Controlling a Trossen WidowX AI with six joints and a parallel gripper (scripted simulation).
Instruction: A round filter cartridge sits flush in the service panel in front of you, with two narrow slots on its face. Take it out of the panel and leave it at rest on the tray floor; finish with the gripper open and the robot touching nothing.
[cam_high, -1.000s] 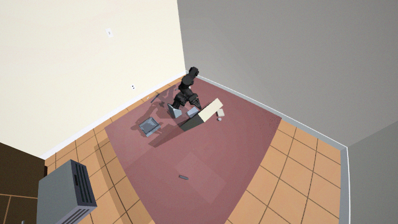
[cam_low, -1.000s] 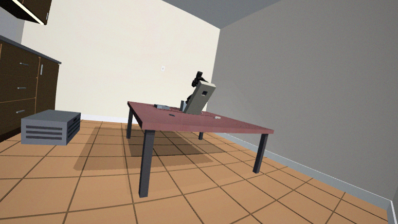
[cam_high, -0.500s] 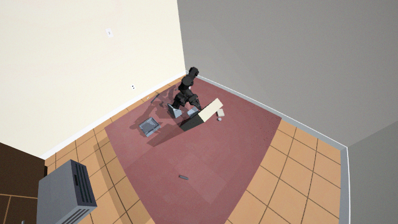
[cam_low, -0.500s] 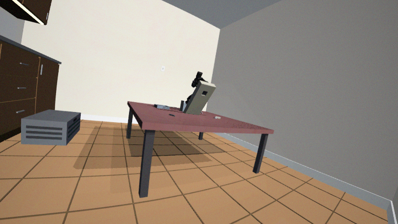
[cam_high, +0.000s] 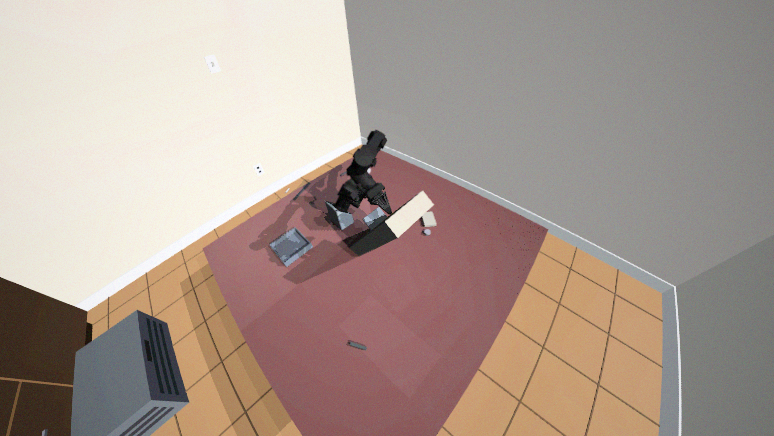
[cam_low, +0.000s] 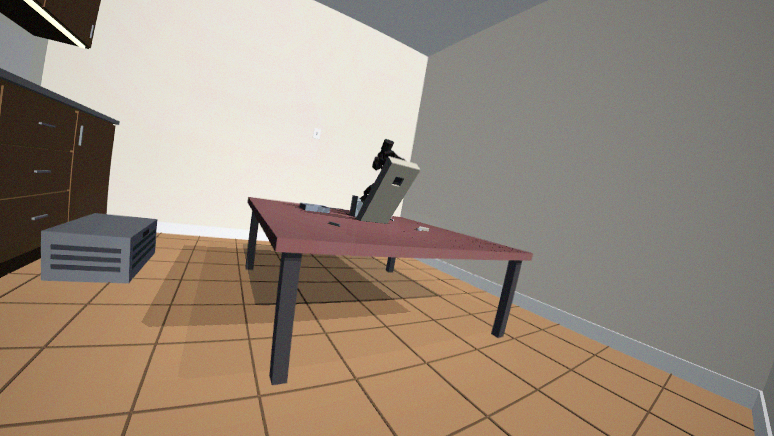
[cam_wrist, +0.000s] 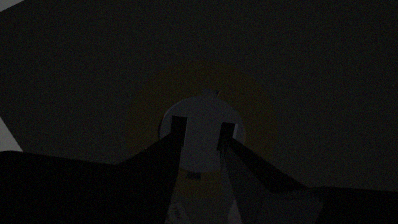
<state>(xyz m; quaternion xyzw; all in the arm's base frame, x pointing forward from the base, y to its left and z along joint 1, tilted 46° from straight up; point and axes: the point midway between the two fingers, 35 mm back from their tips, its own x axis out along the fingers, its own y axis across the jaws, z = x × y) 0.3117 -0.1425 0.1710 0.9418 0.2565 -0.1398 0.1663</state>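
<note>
The round grey cartridge (cam_wrist: 202, 112) sits in the dark face of the service panel (cam_wrist: 310, 60) (cam_high: 410, 212) (cam_low: 385, 197), inside a dull yellow ring (cam_wrist: 142, 112). Its two dark slots are side by side. My gripper (cam_wrist: 201, 141) (cam_high: 388, 210) is partly open at the panel's face, with nothing held between the fingers. In the wrist view the left fingertip overlaps the lower end of the left slot and the right fingertip that of the right slot. Whether the tips are inside the slots is too dark to tell. The grey-blue tray (cam_high: 298, 258) (cam_low: 315, 207) stands on the table, apart from the panel.
A grey-blue upright piece (cam_high: 340, 217) stands beside the arm, and another grey-blue piece (cam_high: 374, 218) is by the panel's face. A pale block (cam_high: 428, 219) and a small round thing (cam_high: 426, 232) lie behind the panel. A dark bar (cam_high: 356, 345) lies farther out on the table.
</note>
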